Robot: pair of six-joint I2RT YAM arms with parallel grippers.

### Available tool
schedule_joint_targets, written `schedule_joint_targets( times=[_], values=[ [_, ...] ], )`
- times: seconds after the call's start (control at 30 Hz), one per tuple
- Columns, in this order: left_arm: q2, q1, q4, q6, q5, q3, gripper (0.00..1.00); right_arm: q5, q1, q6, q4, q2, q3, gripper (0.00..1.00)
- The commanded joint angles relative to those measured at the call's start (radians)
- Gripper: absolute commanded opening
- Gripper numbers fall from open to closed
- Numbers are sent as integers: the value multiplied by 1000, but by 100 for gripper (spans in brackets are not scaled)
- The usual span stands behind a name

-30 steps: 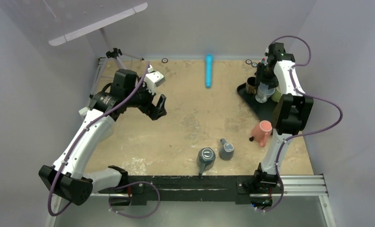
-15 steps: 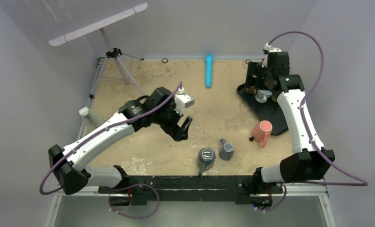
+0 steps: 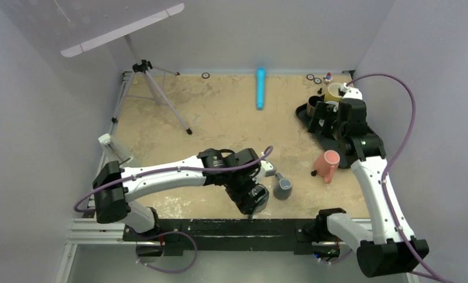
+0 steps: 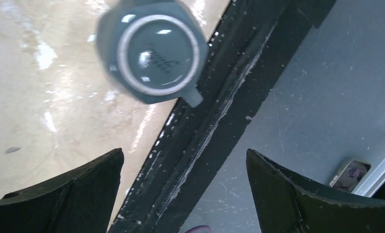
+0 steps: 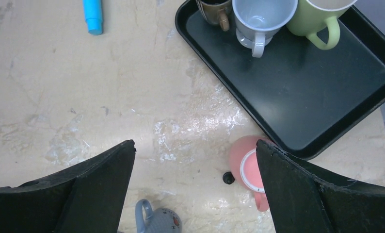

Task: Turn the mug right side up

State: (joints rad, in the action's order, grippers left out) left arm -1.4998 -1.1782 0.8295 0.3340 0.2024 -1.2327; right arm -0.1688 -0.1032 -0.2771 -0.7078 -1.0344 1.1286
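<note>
Nothing done yet: mug (image 4: 154,53) sits bottom-up, near edge; left gripper (image 4: 183,155) hovers above, fingers wide; right gripper (image 5: 195,145) wide, empty.

The sandy tabletop (image 3: 220,127) is carrying a tripod (image 3: 155,94) upper left, a blue marker (image 3: 260,88) top centre, a black tray (image 5: 321,87) upper right, a pink mug (image 3: 326,165) just below it, and, sitting lower centre, a small blue mug (image 3: 283,187) beside a base-up grey-blue mug (image 4: 154,51).

Upside-down grey mug (image 4: 152,51) beyond spread fingers (image 4: 59,194)
</note>
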Motion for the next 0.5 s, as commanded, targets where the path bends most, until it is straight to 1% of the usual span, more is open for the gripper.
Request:
schedule_joint_targets(
  times=[0.0,0.13,0.2,0.3,0.47],
  values=[
    [-87,-49,-19,44,-1,-42,100,-22,1,-25,29,84,-51,99],
    [-116,-29,-70,-4,-180,-32,100,-3,2,-7,12,142,-65,99],
    [-123,-8,-103,-34,-227,-39,100,-7,2,-12,-2,170,-63,99],
    [-151,17,-137,-82,-285,-74,100,14,1,-11,20,208,-66,99],
    [-200,88,-216,-153,-345,-102,100,34,2,-4,25,215,-61,99]
  ],
)
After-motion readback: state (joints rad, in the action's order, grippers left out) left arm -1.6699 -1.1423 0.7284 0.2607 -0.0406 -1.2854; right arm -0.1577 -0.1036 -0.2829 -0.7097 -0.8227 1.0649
